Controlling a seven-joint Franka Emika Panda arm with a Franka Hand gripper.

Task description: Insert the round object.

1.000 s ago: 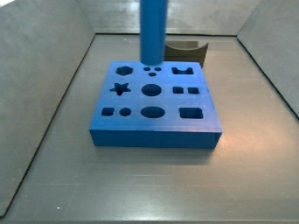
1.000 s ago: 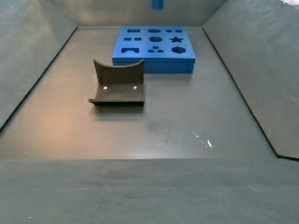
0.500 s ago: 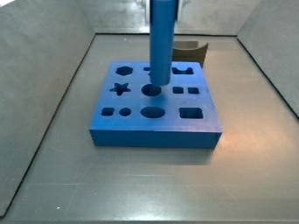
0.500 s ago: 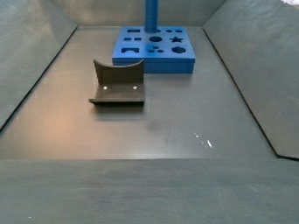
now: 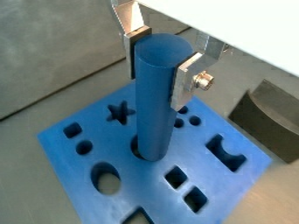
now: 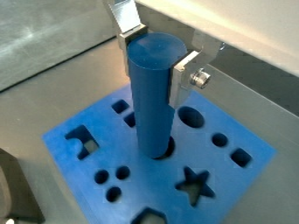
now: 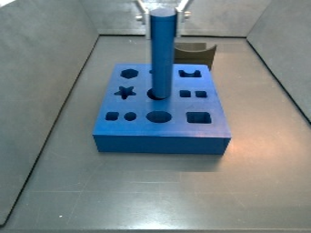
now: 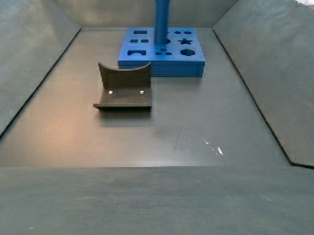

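The round object, a tall smooth blue peg (image 7: 162, 59), stands upright with its lower end just above the middle round hole of the flat blue block (image 7: 158, 141). Both wrist views show the peg (image 5: 158, 96) (image 6: 152, 96) over that hole. My gripper (image 5: 162, 54) (image 6: 159, 52) is shut on the peg's top, with a silver finger plate pressed on each side. In a side view the gripper (image 7: 162, 11) sits at the top of the peg. In a side view the peg (image 8: 161, 23) rises from just above the block (image 8: 185, 66) out of frame, so the gripper is out of view there.
A dark grey-brown curved piece (image 8: 123, 89) lies on the floor away from the block; it also shows behind the block (image 7: 195, 52) and in a wrist view (image 5: 267, 118). Grey walls enclose the floor. The block's shaped holes are empty.
The peg came down from higher up to just above the middle round hole. The gripper has come lower and now shows in a side view.
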